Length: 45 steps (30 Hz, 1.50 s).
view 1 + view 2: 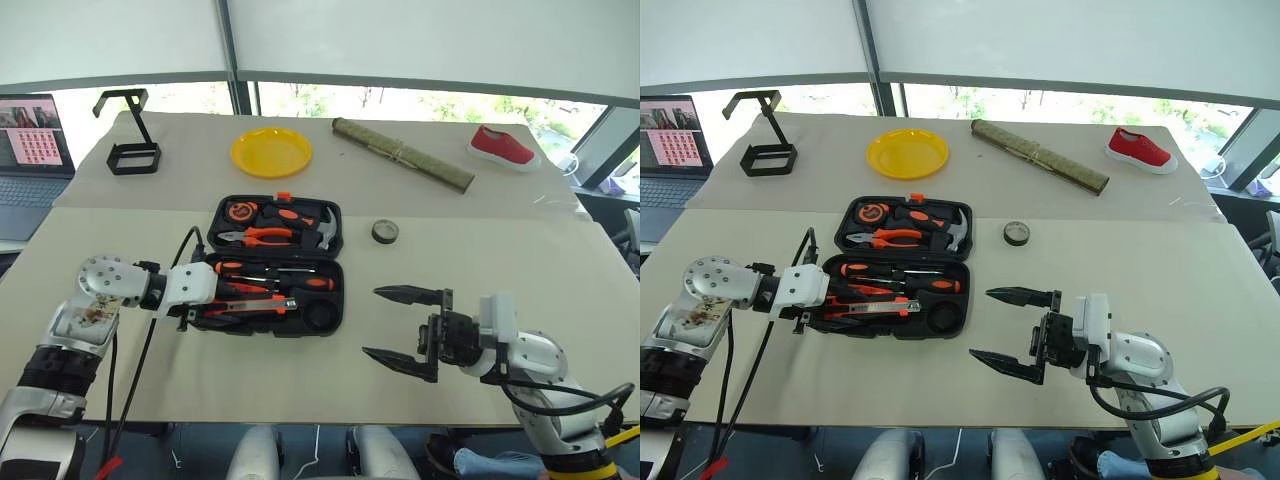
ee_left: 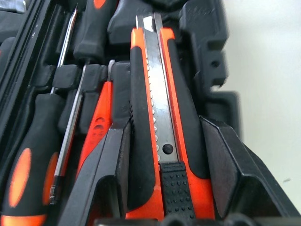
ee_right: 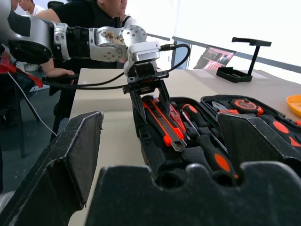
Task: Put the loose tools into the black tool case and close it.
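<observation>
Holding the utility knife (image 2: 162, 117) over the open black tool case (image 1: 330, 262), our left fingers (image 2: 225, 165) clasp its sides. Our right fingers (image 1: 405, 295) gape wide above the desk (image 1: 480, 230).

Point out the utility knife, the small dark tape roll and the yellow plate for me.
utility knife (image 2: 157, 108): left wrist view, on its metal blade slider.
tape roll (image 1: 385, 232): left eye view, on its top face, on the table right of the case.
yellow plate (image 1: 271, 152): left eye view, on its centre.

office: laptop (image 1: 30, 150), window blinds (image 1: 420, 40)
</observation>
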Each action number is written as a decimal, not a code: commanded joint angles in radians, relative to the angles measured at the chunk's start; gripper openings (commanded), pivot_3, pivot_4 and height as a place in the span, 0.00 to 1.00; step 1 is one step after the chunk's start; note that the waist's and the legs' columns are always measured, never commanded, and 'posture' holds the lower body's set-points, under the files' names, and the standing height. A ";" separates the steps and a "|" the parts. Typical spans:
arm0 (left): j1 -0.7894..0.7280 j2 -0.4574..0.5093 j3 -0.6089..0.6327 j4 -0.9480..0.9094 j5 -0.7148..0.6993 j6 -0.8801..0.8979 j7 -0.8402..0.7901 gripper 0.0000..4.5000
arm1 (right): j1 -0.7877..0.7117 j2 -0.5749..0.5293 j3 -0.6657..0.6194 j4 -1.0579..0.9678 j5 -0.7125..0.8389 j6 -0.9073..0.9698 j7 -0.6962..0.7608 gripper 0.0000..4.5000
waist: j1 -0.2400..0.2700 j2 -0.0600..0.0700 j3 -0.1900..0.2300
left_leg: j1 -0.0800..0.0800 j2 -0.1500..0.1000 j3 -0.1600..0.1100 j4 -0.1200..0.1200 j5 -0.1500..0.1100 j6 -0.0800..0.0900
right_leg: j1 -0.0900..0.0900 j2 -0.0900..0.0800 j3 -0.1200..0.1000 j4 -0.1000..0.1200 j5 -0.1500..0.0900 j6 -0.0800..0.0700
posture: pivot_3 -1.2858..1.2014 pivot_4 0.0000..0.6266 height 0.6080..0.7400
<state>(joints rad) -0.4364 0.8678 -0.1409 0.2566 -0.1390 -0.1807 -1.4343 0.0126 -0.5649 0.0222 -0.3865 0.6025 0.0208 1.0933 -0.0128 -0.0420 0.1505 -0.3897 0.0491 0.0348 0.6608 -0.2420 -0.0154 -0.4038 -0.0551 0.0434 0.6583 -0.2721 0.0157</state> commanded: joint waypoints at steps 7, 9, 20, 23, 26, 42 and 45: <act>0.008 0.033 -0.034 0.028 0.004 -0.038 -0.104 0.39 | -0.060 -0.026 -0.002 -0.043 0.011 0.068 -0.007 1.00 | -0.004 0.000 0.000 | 0.000 0.000 0.000 0.000 0.000 0.001 | 0.000 0.000 0.000 0.000 0.000 0.000 | 0.52 0.24 1.00; 0.008 0.036 -0.042 0.036 0.002 -0.045 -0.129 0.39 | -0.062 -0.028 -0.002 -0.046 0.010 0.074 -0.006 1.00 | -0.006 0.000 0.000 | 0.000 0.000 0.000 0.000 -0.001 0.001 | 0.000 0.000 0.000 -0.001 0.000 0.000 | 0.52 0.24 1.00; -0.061 -0.013 -0.101 0.104 -0.025 -0.028 -0.179 0.39 | -0.117 -0.035 0.009 0.009 -0.030 0.066 0.031 1.00 | -0.001 0.000 0.000 | 0.000 0.000 0.001 0.000 -0.001 0.002 | 0.000 0.000 0.001 -0.001 -0.001 0.001 | 0.52 0.24 1.00; -0.066 -0.009 -0.095 0.095 -0.056 -0.015 -0.180 0.50 | -0.136 -0.030 0.013 0.029 -0.038 0.062 0.038 1.00 | -0.001 0.000 0.000 | 0.000 0.000 0.001 0.000 -0.001 0.002 | 0.000 0.000 0.001 -0.001 -0.001 0.001 | 0.52 0.24 1.00; -0.074 0.008 -0.079 0.087 -0.103 -0.016 -0.180 0.73 | -0.147 -0.024 0.013 0.044 -0.041 0.057 0.044 1.00 | -0.001 0.000 0.000 | -0.001 0.000 0.000 0.000 -0.001 0.002 | 0.000 0.000 0.001 -0.001 -0.001 0.001 | 0.52 0.24 1.00; -0.033 -0.024 0.086 0.023 -0.239 0.080 -0.124 0.31 | -0.157 0.033 -0.006 0.094 -0.054 0.030 0.037 1.00 | -0.002 0.000 0.000 | -0.002 0.000 0.000 0.000 -0.001 0.002 | -0.001 0.000 0.000 0.000 -0.001 0.001 | 0.52 0.24 1.00; -0.002 -0.062 0.081 0.036 -0.213 0.030 -0.101 0.04 | -0.151 0.040 -0.004 0.096 -0.060 0.020 0.030 1.00 | 0.000 0.000 0.000 | -0.002 0.000 -0.001 0.000 -0.001 0.002 | -0.001 0.000 0.000 0.000 -0.001 0.001 | 0.52 0.24 1.00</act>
<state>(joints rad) -0.4427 0.8151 -0.0697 0.2953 -0.3631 -0.1092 -1.5556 -0.1416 -0.5294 0.0329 -0.2814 0.5448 0.0699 1.1316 -0.0126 -0.0422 0.1507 -0.3920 0.0492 0.0341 0.6612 -0.2430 -0.0137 -0.4053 -0.0550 0.0431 0.6579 -0.2726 0.0165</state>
